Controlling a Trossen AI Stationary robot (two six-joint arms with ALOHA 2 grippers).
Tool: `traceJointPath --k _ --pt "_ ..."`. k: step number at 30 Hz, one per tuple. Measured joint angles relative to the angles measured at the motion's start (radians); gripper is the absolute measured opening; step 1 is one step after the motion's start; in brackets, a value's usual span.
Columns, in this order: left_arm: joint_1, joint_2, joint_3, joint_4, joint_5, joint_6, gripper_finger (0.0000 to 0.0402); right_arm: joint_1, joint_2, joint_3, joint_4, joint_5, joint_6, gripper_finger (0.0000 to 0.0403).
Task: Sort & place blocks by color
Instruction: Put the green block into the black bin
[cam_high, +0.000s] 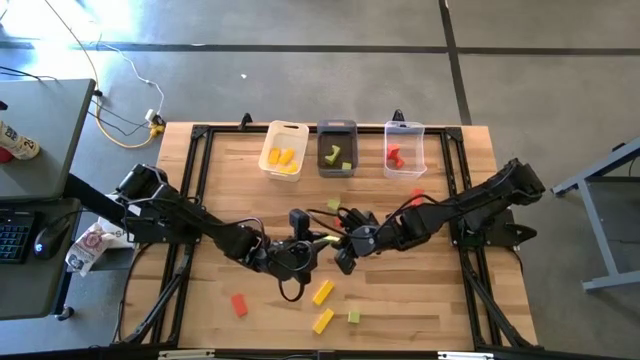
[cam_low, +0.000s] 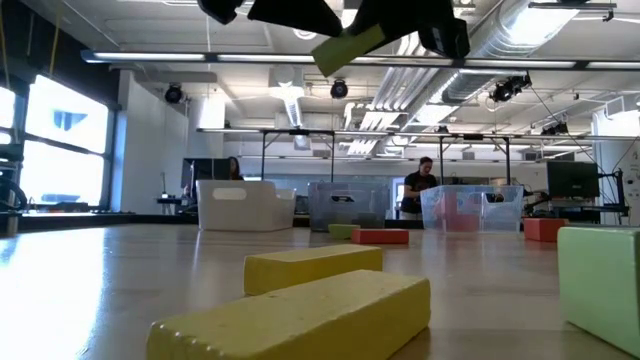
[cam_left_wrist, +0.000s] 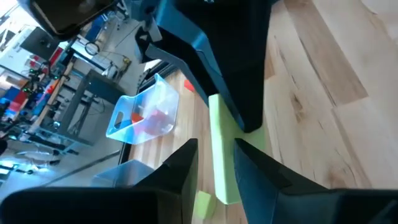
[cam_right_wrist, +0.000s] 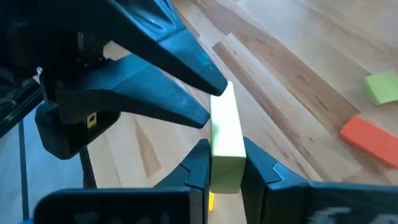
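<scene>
Behind us a bright open workshop stretches away, and under the arms lies a pale wooden table (cam_high: 420, 290) with three bins along its far edge. Above its middle, off the wood, hangs a light green block (cam_right_wrist: 225, 140), and only the right gripper has it. The left gripper (cam_left_wrist: 214, 163) is loosely around one end with narrowly set fingers; the right gripper (cam_right_wrist: 224, 163) has clamped down on the other end, its fingers pressed flat to the block's sides. We judge this a hand-over in mid-air.

To do it well, we should confirm that the right grip is square and firm, then open the left gripper fully and draw it straight back, so it does not twist the block. Only then should the right arm carry the block to the grey bin (cam_high: 337, 150), where other green pieces lie, between the white bin (cam_high: 284, 152) with yellow ones and the clear bin (cam_high: 404, 150) with red ones.

Nearer the front edge, a red block (cam_high: 239, 304), two yellow blocks (cam_high: 322, 292) and a small green block (cam_high: 354, 317) wait.
</scene>
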Motion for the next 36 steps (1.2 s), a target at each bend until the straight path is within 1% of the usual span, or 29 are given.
traceJointPath --k 6,16,22,27,30,36 --pt "0.001 0.0 0.0 -0.005 -0.007 -0.004 0.0083 0.0 0.0 0.0 -0.002 0.008 -0.009 0.0033" --pt "-0.002 0.0 0.0 -0.018 -0.028 -0.062 0.0088 -0.039 0.0 0.0 -0.098 0.031 -0.011 0.0035" --pt "-0.003 0.001 0.0 -0.057 -0.037 -0.114 0.0107 -0.088 -0.001 0.0 -0.168 0.046 -0.045 0.0036" --pt "0.0 0.001 0.0 -0.155 -0.071 -0.191 0.0126 -0.139 -0.001 0.0 -0.202 0.067 -0.084 0.0037" --pt "0.01 0.001 0.0 -0.227 -0.05 -0.254 0.013 -0.174 -0.001 0.0 -0.205 0.068 -0.121 0.0037" --pt "0.047 0.001 -0.001 -0.357 0.066 -0.356 0.0125 -0.252 -0.002 0.0 -0.205 0.079 -0.189 0.0038"
